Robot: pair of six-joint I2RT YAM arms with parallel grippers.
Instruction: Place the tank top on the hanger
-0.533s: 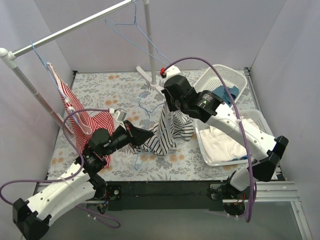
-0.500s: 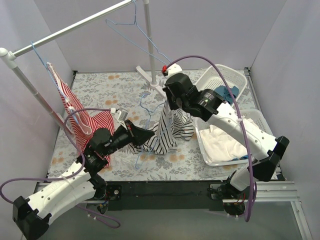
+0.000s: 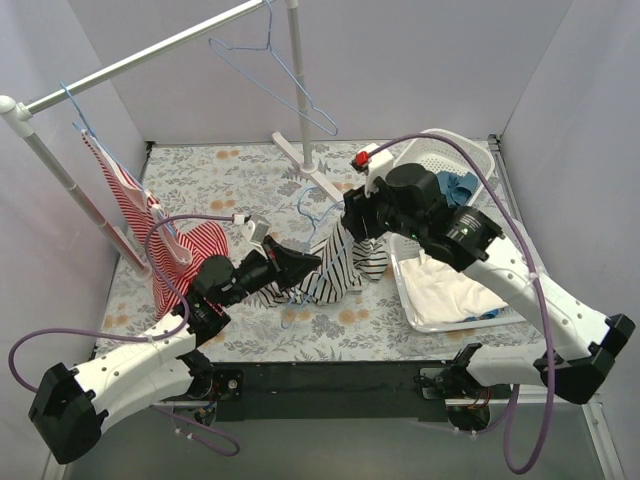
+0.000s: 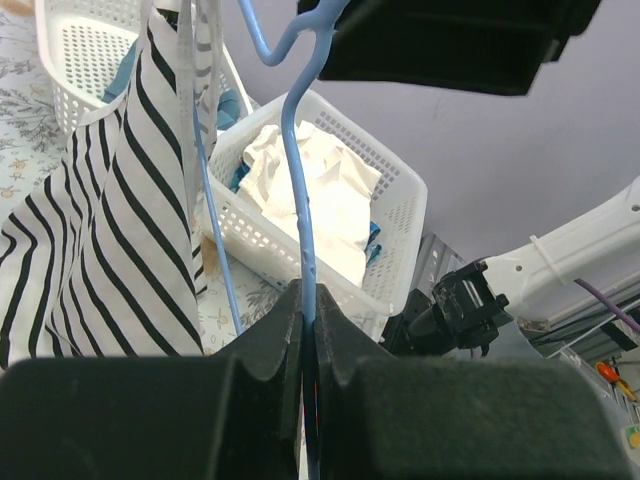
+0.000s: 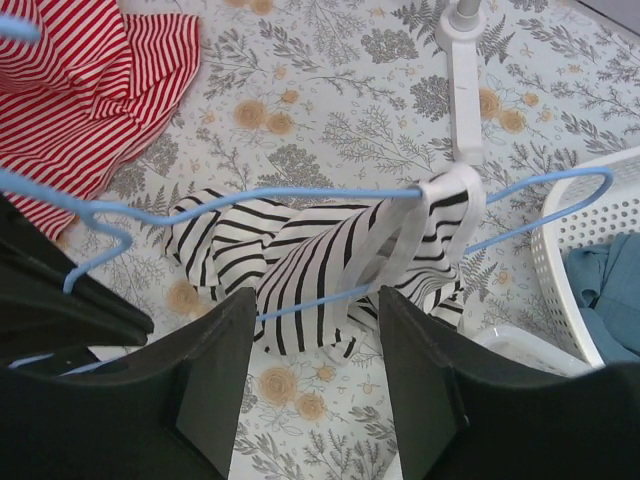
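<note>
Left gripper (image 4: 308, 300): jaws closed on the hanger (image 4: 300, 190), pinching its wire just below the hook.
Right gripper (image 5: 317, 300): jaws stand apart above the garment with nothing between them.
Hanger position: held up over the table (image 5: 300, 60), its long wires running across the right wrist view between the two grippers.
Tank top (image 5: 300, 260): one white-edged strap (image 5: 445, 200) is looped over the hanger's upper wire near one shoulder end. The striped body sags below it and bunches on the table.
Done so far: one strap is on the wire, so the garment hangs from the hanger at one point only.
Second strap: not seen on the wire — where it sits among the folds cannot be told.
Left to do: get the other shoulder onto the opposite end of the hanger and let the body fall straight.
Progress (judgement): roughly halfway — the single strap could slide off if the hanger tips.
</note>
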